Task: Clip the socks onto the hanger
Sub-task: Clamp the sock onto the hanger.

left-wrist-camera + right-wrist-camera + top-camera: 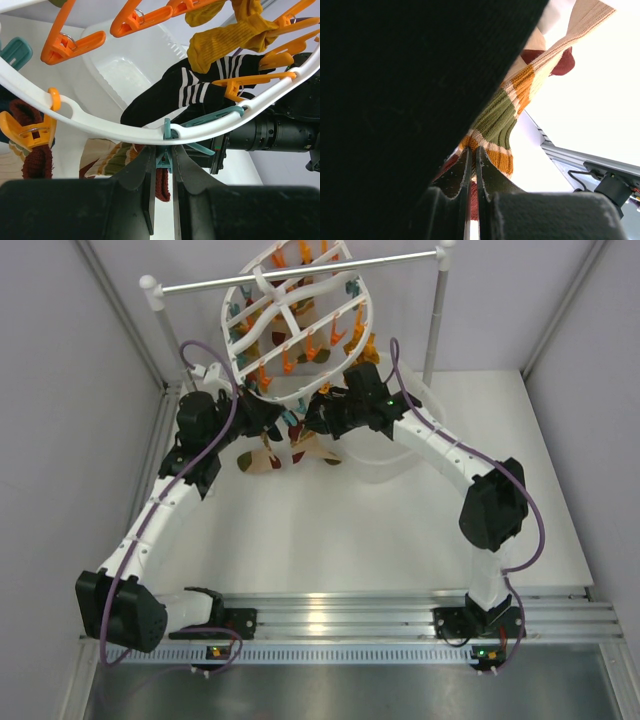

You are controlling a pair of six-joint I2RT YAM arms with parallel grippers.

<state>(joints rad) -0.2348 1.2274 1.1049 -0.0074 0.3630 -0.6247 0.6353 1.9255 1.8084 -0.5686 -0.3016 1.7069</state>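
- While it is pinching the tail of a teal clip point(167, 132), the left claw point(164, 156) is standing narrow, its two black fingers point(145, 172) nearly meeting on either side of the clip.
- That clip is sitting on the white rim of the hanger point(100, 125), which is curving just above the fingers.
- The right claw point(472, 157) is gripping a striped sock point(502, 112), its jaws drawn almost together on the cloth.
- The sock is stretching up and away from those fingers, showing tan, green, orange and dark red bands.
- A dark, blurred shape is filling the left side of the right wrist view; what it is cannot be told.
- A black sock with white stripes point(170, 95) is hanging under the hanger beyond the teal clip, and a mustard sock point(225, 40) is hanging above it.
- Orange clips point(75, 45) are dangling along the frame, and a dark red sock point(37, 160) is hanging at the left.
- A white tub point(120, 70) is lying behind the socks.
- From above, both claws are meeting under the near edge of the hanger, which is hanging tilted from a metal rail point(300, 272).
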